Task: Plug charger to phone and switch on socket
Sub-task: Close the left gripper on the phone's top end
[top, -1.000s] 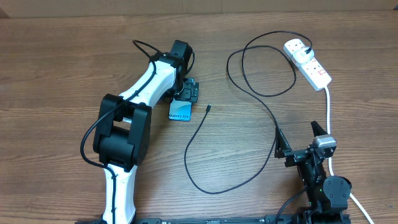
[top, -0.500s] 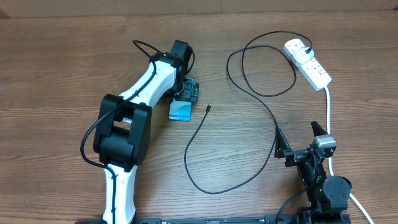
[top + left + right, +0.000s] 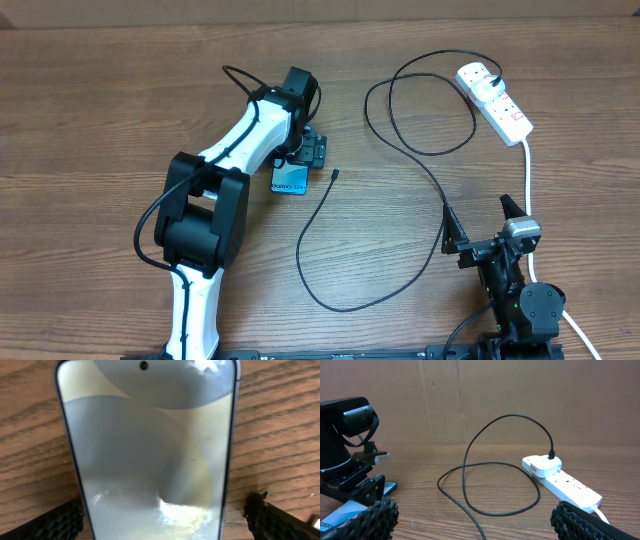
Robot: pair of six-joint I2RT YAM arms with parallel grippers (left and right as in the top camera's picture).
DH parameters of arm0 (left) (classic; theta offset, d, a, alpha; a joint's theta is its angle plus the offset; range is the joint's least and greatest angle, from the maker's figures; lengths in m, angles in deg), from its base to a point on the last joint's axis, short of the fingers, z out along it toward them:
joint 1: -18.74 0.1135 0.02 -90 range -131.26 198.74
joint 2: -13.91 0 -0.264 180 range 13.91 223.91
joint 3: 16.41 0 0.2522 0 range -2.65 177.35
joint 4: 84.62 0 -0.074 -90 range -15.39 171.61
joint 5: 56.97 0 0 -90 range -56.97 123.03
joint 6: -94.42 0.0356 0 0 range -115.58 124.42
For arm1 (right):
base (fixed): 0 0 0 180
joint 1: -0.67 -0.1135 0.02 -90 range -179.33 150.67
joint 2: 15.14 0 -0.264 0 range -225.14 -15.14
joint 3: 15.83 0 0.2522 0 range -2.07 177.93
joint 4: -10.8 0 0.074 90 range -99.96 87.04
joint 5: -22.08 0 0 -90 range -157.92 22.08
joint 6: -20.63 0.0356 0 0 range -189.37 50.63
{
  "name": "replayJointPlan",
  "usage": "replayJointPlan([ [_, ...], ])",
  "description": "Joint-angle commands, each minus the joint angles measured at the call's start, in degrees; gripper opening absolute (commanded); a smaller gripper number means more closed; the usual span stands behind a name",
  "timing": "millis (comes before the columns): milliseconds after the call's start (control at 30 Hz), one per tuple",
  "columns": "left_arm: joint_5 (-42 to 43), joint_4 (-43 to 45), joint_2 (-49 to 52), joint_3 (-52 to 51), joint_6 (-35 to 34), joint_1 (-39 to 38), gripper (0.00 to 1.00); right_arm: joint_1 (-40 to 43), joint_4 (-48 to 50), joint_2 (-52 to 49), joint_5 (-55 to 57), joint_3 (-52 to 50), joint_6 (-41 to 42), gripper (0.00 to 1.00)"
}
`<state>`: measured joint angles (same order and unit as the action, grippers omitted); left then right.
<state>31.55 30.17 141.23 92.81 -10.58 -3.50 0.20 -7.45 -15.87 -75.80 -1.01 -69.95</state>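
Worktop (image 3: 100, 100): brown wood-grain. On it: phone (image 3: 289, 179), flat, screen up, centre-left; charger (image 3: 299, 250), black cable looping across the middle into the socket (image 3: 496, 100), far right; white cord (image 3: 527, 180) trailing toward the near edge.

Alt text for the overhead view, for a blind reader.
The left end effector covers the far end of a Galaxy S24 phone lying on a wooden table, with the loose tip of the black charger cable just right of it. The cable loops to a white power strip at the upper right; the right end effector sits open near the bottom edge.
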Motion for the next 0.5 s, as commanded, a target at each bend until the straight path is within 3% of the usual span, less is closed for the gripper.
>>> replayJointPlan([
  [0, -0.6, -0.3, 3.6, -0.9, -2.4, -0.6, 1.00, 0.1, 0.3, 0.6, 0.5, -0.6, 0.3, 1.00],
  [467, -0.6, -0.3, 3.6, -0.9, -1.5, 1.9, 1.00, 0.1, 0.3, 0.6, 0.5, -0.6, 0.3, 1.00],
])
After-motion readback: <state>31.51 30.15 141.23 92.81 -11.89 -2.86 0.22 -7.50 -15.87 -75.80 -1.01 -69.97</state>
